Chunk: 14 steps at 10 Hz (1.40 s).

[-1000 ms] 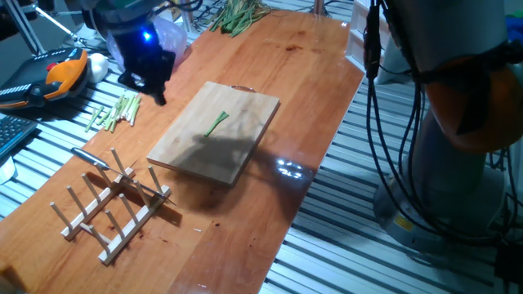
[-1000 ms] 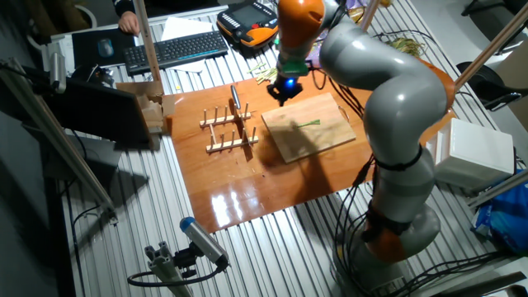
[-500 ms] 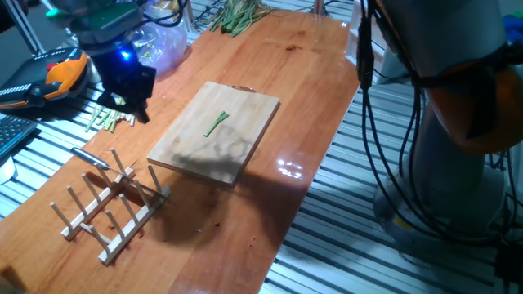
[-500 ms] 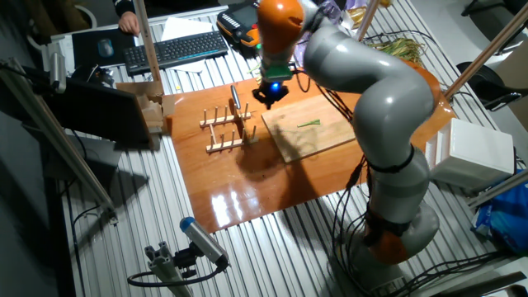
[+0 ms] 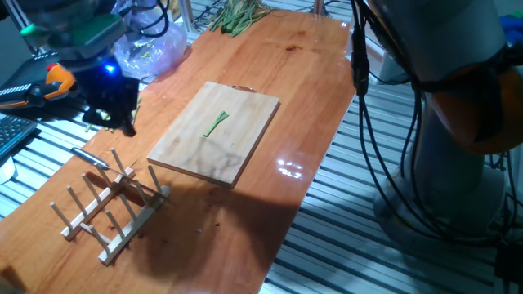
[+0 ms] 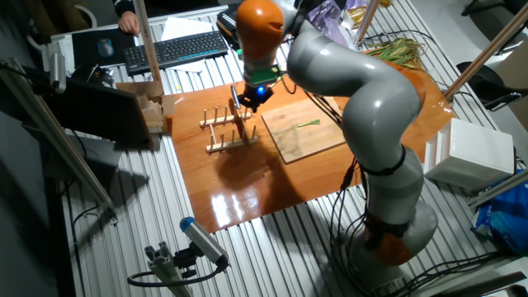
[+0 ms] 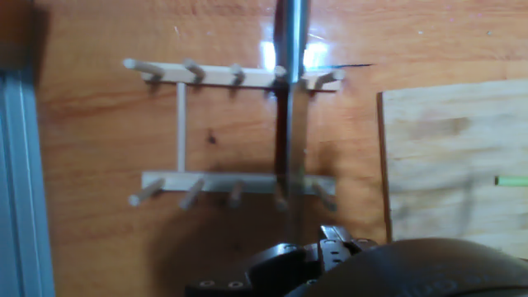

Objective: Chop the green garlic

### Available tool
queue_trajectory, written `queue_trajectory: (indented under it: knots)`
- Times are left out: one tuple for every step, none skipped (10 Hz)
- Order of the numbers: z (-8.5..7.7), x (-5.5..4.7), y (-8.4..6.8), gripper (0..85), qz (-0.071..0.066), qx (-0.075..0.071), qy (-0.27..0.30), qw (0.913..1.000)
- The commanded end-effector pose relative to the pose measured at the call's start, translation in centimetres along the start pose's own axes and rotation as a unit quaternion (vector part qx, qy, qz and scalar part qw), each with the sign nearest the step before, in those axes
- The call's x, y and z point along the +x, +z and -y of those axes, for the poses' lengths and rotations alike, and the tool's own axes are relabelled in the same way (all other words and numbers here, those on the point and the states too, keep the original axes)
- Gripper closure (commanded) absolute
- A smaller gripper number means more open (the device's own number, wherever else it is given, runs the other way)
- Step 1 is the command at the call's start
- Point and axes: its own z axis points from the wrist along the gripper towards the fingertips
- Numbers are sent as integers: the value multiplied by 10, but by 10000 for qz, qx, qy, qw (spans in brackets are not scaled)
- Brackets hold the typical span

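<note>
Thin bright-green garlic stalk (image 5: 216, 124): flat on pale wooden chopping board (image 5: 204, 151), long axis along board's length.
Black gripper (image 5: 113, 114): opening cannot be told.

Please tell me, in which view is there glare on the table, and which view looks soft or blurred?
One fixed view: a bright glare patch on the table beside the cutting board, and the gripper is motion-blurred. The other fixed view: glare near the table's front edge. Hand view: soft overall, with glare behind the knife in the wooden rack.

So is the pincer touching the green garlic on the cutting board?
Apart. One fixed view shows the pincer beyond the cutting board, bare board separating it from the green garlic.
</note>
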Motion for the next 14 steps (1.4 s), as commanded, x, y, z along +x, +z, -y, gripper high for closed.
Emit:
queue_trajectory:
  knots:
    - [-12,-1,2,850,26,110,204,9997]
    - [-25,-4,9,850,24,25,450,9990]
    - [-35,-11,18,680,96,58,659,9978]
    - [-36,-19,24,510,103,141,688,9975]
    - [-32,-28,30,510,78,120,702,9974]
    - [-25,-36,40,510,111,41,681,9976]
    - [-16,-46,52,510,153,-8,662,9977]
    - [-15,-51,61,510,172,-57,735,9971]
    - [-19,-54,68,510,210,-54,835,9963]
    - [-26,-56,75,340,294,12,939,9951]
    - [-29,-60,85,340,422,128,989,9941]
    - [-24,-65,92,340,437,118,1004,9939]
    - [-20,-69,95,340,456,87,957,9943]
    - [-18,-70,95,340,453,56,955,9944]
